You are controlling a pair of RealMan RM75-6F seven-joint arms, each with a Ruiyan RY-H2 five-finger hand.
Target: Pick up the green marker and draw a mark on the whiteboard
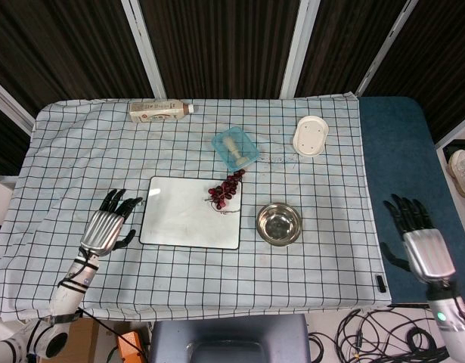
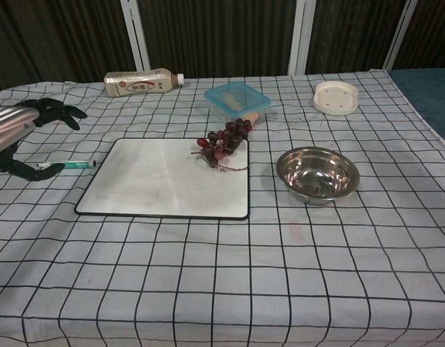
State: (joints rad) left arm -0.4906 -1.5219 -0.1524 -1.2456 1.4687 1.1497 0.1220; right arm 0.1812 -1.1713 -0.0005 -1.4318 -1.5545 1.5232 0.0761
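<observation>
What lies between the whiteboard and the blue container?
A bunch of dark grapes lies between them, resting partly on the whiteboard corner near the blue container, in both views.

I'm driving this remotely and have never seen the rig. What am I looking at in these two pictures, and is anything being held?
Two robot arms with fingered hands work at a checked table. One camera looks down from the head, one forward from the chest. The left robot hand hovers open over the green marker, beside the whiteboard, holding nothing. The right robot hand is open, off the table's right side. Grapes lie on the whiteboard's far corner; a steel bowl, blue container, bottle and white dish sit around.
</observation>
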